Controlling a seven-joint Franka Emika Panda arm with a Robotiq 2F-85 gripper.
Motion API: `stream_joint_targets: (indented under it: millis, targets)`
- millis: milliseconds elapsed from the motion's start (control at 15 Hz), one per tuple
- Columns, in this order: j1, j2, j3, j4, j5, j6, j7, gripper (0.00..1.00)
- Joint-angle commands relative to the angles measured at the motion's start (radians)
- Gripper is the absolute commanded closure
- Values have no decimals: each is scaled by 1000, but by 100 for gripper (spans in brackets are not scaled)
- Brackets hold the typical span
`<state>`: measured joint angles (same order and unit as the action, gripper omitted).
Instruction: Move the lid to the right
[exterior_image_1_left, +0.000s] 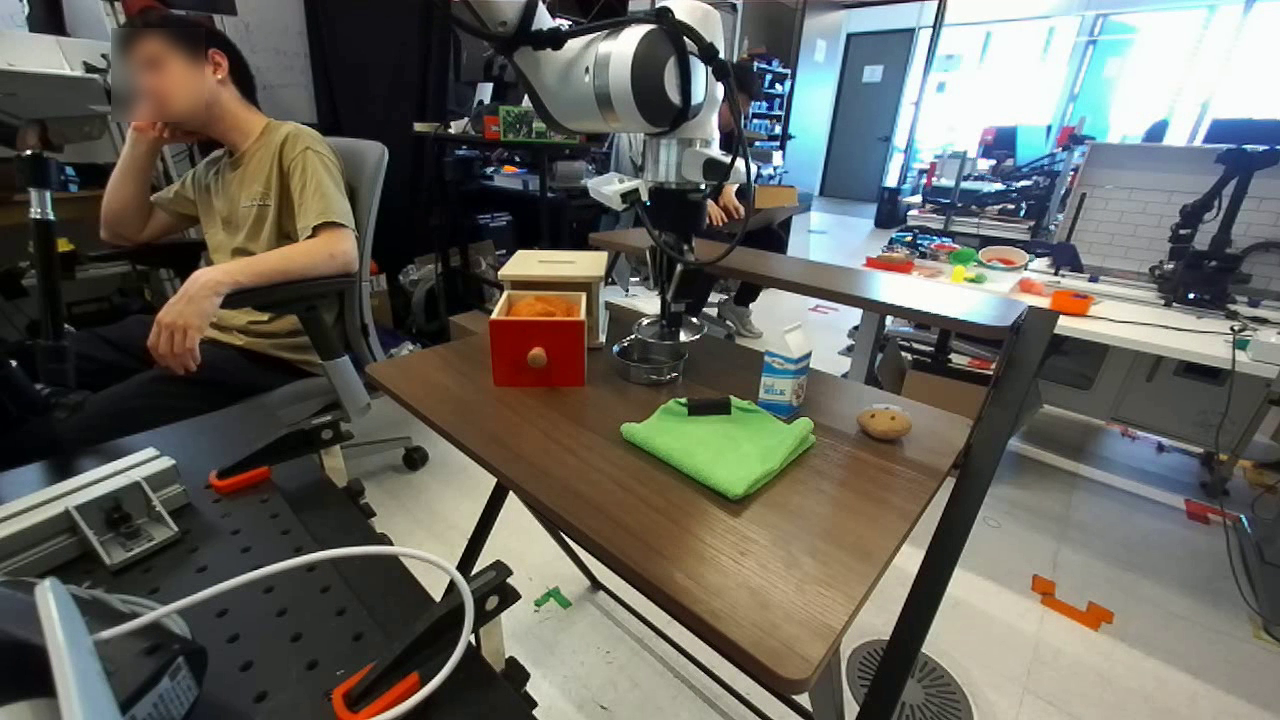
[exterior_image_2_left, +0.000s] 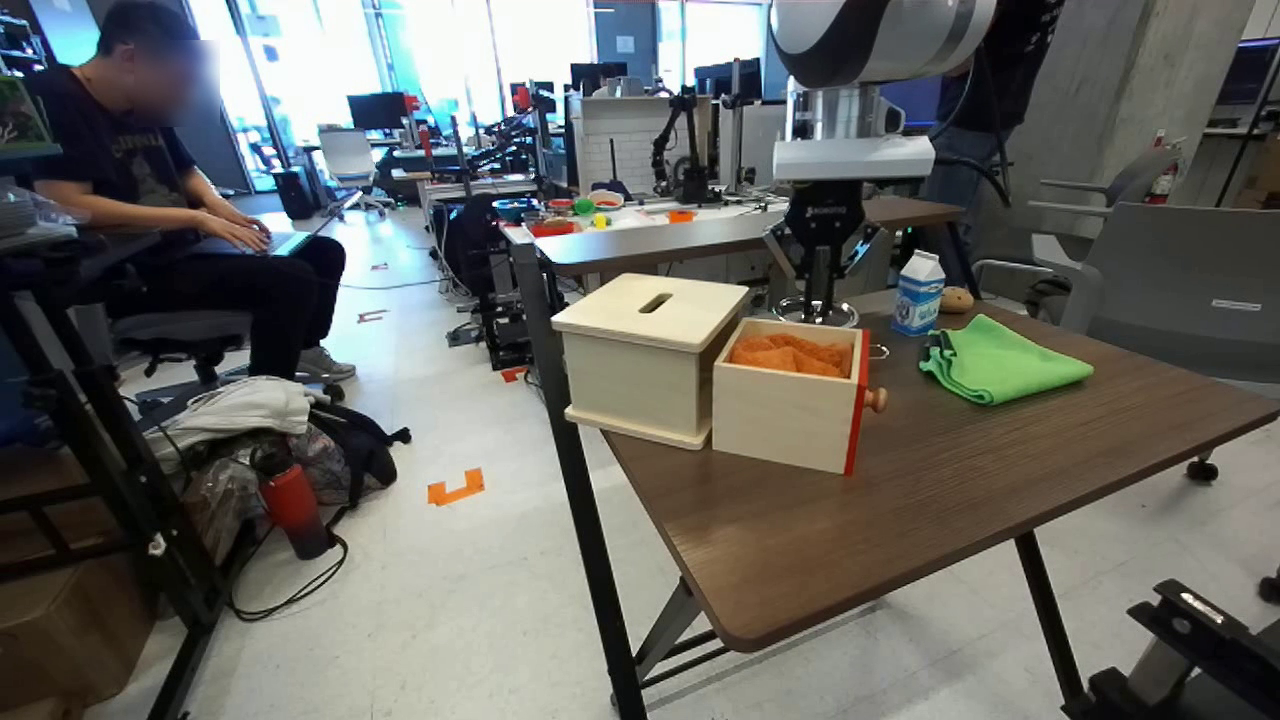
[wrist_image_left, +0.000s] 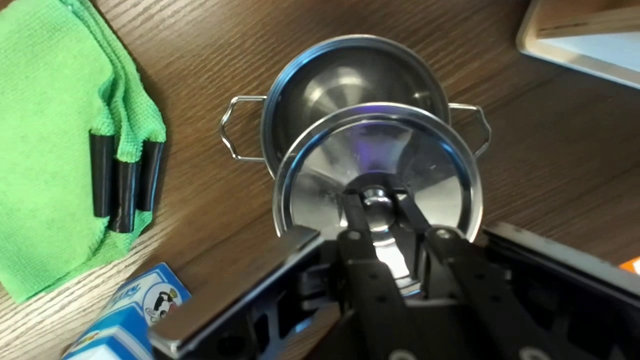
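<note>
Claw (wrist_image_left: 378, 201) and knob (wrist_image_left: 378, 214) meet just below the middle of the wrist view: one slim black finger (wrist_image_left: 356, 215) stands on each side of the small ball, and by the look of it the two pinch it between them. The knob belongs to the lid (wrist_image_left: 370, 145), which overlaps the pot (wrist_image_left: 345, 80) off-centre, so that a crescent of the pot's inside shows toward the top of the frame. In both exterior views the lid is a shiny disc under the claw; it looks raised, though I cannot tell whether its rim touches the pot.

It should be light, being thin metal, and too stiff to bend. The polish asks for care: a smooth, round knob may turn between the fingers and let the lid tip. That knob is the place to hold, around its widest part; the thin rim would likely skid. A drop would probably clatter more than break anything.

Further out, the green cloth (wrist_image_left: 45, 140) covers the left side of the wrist view, with the milk carton (wrist_image_left: 125, 315) at lower left. Near the centre of an exterior view, the red box (exterior_image_1_left: 512, 350) stands left of the pot, a wooden box (exterior_image_1_left: 553, 265) behind it.
</note>
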<state>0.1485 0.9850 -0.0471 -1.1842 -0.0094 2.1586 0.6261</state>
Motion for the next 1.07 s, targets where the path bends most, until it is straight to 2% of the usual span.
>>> stream_joint_targets:
  millis: [0, 533, 1000]
  targets:
    - [1, -124, -11, -177, 12, 78, -32, 95]
    - [-3, -360, -35, -560, -1, 246, -90, 95]
    - [-8, -538, -46, -864, -12, 269, -137, 95]
